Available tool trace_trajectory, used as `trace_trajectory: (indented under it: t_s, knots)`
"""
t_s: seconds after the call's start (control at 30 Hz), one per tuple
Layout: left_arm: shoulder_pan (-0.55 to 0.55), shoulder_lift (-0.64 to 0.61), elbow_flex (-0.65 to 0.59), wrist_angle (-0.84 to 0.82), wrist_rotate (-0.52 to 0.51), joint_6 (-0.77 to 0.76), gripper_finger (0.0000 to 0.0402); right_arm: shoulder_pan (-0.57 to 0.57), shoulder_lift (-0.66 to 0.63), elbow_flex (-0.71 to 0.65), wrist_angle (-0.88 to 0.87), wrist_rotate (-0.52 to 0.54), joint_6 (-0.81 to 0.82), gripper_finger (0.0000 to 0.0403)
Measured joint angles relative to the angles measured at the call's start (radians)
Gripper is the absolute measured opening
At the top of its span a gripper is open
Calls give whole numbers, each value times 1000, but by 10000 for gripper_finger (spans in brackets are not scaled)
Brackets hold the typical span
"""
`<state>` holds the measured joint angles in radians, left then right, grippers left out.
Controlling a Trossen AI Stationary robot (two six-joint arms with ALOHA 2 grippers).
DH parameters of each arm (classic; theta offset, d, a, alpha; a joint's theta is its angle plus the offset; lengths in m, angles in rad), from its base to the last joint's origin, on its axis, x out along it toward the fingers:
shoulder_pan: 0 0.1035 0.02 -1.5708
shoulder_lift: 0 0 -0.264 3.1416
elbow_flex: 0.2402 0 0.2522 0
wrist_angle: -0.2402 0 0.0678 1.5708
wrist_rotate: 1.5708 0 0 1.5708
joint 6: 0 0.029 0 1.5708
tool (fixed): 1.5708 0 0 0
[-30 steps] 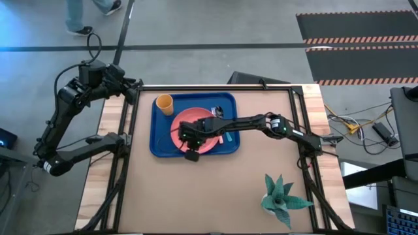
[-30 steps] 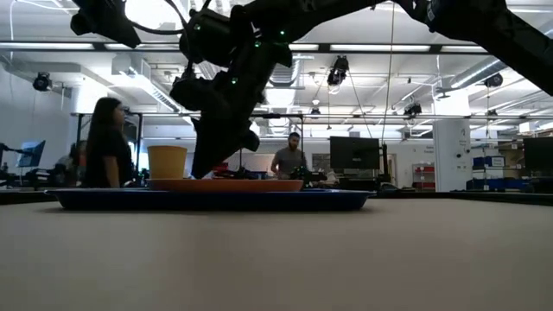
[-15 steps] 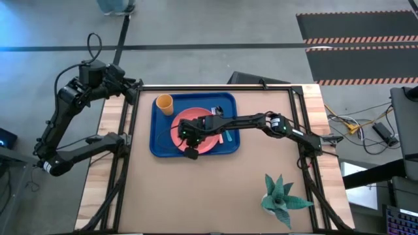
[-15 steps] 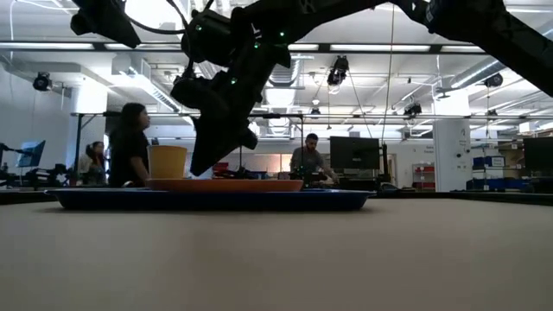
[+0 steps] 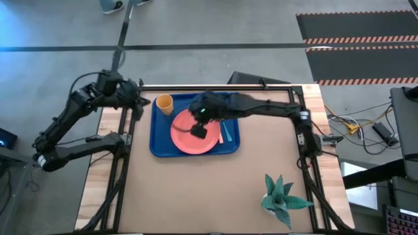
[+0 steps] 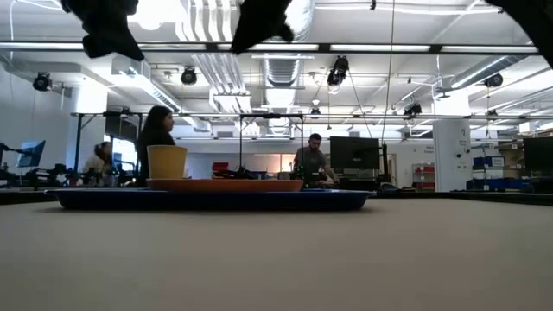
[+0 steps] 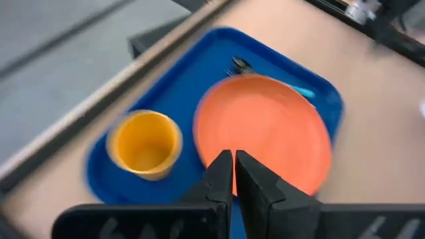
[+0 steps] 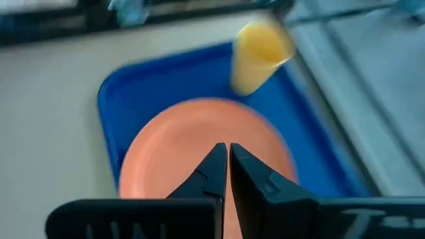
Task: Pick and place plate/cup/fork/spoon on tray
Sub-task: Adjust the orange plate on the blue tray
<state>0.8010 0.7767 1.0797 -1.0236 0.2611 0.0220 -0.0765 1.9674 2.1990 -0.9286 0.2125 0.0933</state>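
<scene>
Beyond my light wooden table (image 5: 196, 189) lay a grey concrete floor (image 5: 215, 26) with black mats edged in red-and-white stripes (image 5: 356, 39), while the hall behind showed white ceiling ducts (image 6: 207, 69), long strip lights (image 6: 389, 47), dark monitors (image 6: 356, 153) and seated people (image 6: 155, 142).

Dark jointed arms, apparently black
</scene>
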Motion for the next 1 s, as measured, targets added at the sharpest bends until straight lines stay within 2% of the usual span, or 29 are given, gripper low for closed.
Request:
trace_trajectory:
  t_s: [0.13,0.23,0.37,0.47,0.67,1.0]
  knots:
    - [-151,-33,-116,90,-5,-88,0,-1,-82,0,-3,67,0,8]
    - [-285,-63,-220,213,-50,-149,0,0,-116,-1,-4,85,0,8]
    - [-452,-68,-345,322,-205,-271,0,0,-125,-1,-5,85,0,8]
    - [-538,-41,-426,390,-291,-359,0,0,-111,-2,-11,85,0,8]
    - [-616,72,-530,573,-307,-436,0,-1,-78,-4,-27,77,0,8]
    - [-632,308,-519,725,-343,-427,0,0,-69,-9,-48,77,0,8]
